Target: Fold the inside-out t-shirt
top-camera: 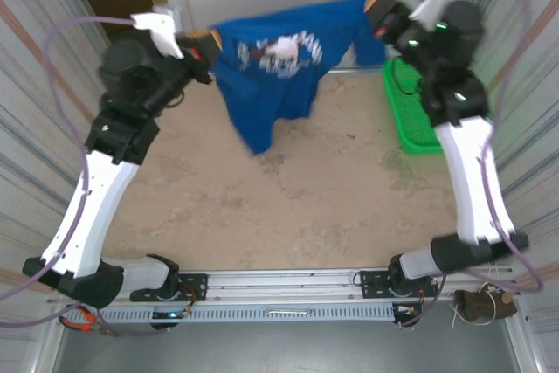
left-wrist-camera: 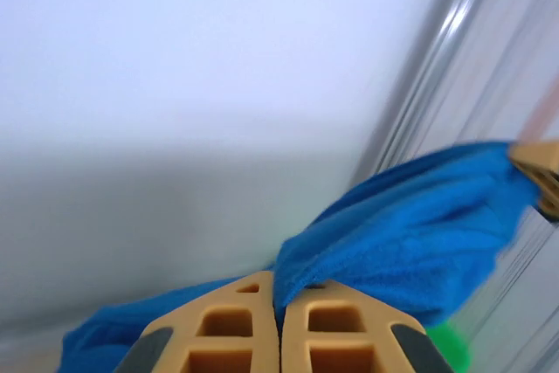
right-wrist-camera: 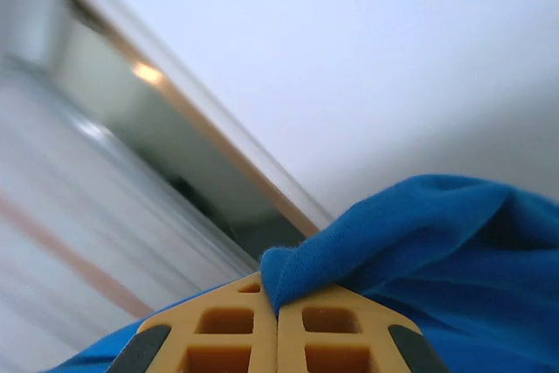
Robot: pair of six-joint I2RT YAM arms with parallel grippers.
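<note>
One blue t-shirt (top-camera: 279, 76), hung in the air above the far edge of the table (top-camera: 288, 207), stretched between two pincers. Left pincer (top-camera: 212, 41) clamped tight on one end of the cloth; left wrist view has its tan fingers (left-wrist-camera: 236, 321) together with a fold of shirt (left-wrist-camera: 410, 233) pinched at the tips. Right pincer (top-camera: 377, 8) likewise pressed closed on the other end, blue fabric (right-wrist-camera: 437, 233) bunched over its tips (right-wrist-camera: 278, 299). One print (top-camera: 284, 50) on the shirt, white with reddish bits, lettering too blurred to read. One green mesh basket (top-camera: 410, 120) at the table's far right, under the right arm. Shirt's lower part dangles down to a point.
</note>
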